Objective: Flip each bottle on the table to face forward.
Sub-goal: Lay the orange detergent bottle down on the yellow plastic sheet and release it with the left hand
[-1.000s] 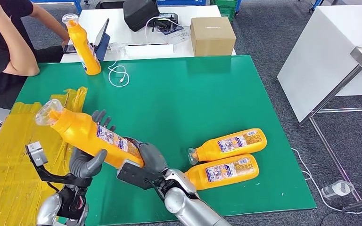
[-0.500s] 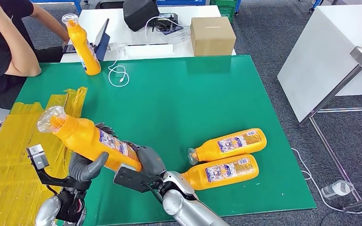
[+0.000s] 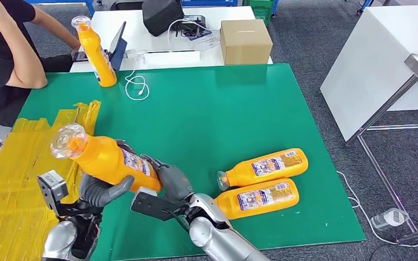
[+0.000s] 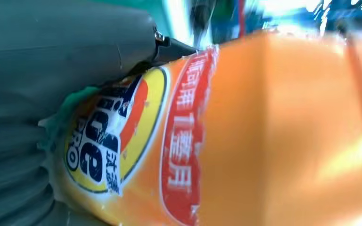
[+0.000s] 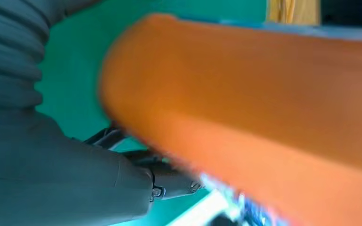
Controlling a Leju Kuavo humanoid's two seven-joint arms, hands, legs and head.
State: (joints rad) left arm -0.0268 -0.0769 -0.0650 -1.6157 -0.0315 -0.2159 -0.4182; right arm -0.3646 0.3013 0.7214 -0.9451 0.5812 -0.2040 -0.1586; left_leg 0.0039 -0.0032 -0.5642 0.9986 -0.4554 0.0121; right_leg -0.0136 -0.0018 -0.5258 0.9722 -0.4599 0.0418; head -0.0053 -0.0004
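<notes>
An orange bottle (image 3: 104, 159) with a clear cap is lifted over the near left of the green table (image 3: 207, 103), tilted with its cap up and to the left. My left hand (image 3: 102, 190) grips its body from below, and my right hand (image 3: 170, 182) holds its base end. The left wrist view shows the bottle's label (image 4: 136, 141) close up; in the right wrist view the bottle (image 5: 264, 103) is an orange blur. Two more orange bottles lie on their sides at the near right, one (image 3: 264, 167) behind the other (image 3: 257, 198). A fourth bottle (image 3: 98, 52) stands upright at the far left.
A person (image 3: 5, 54) sits at the far left corner, arm on the table. Yellow sheeting (image 3: 22, 179) covers the table's left edge. A white cable (image 3: 136, 84) lies near the standing bottle. A cardboard box (image 3: 245, 41) and a black bag (image 3: 160, 15) sit on the white table behind.
The held bottle has tipped more upright and shifted slightly right, its cap now turned toward the camera. Both hands moved with it. The other bottles have not moved.
</notes>
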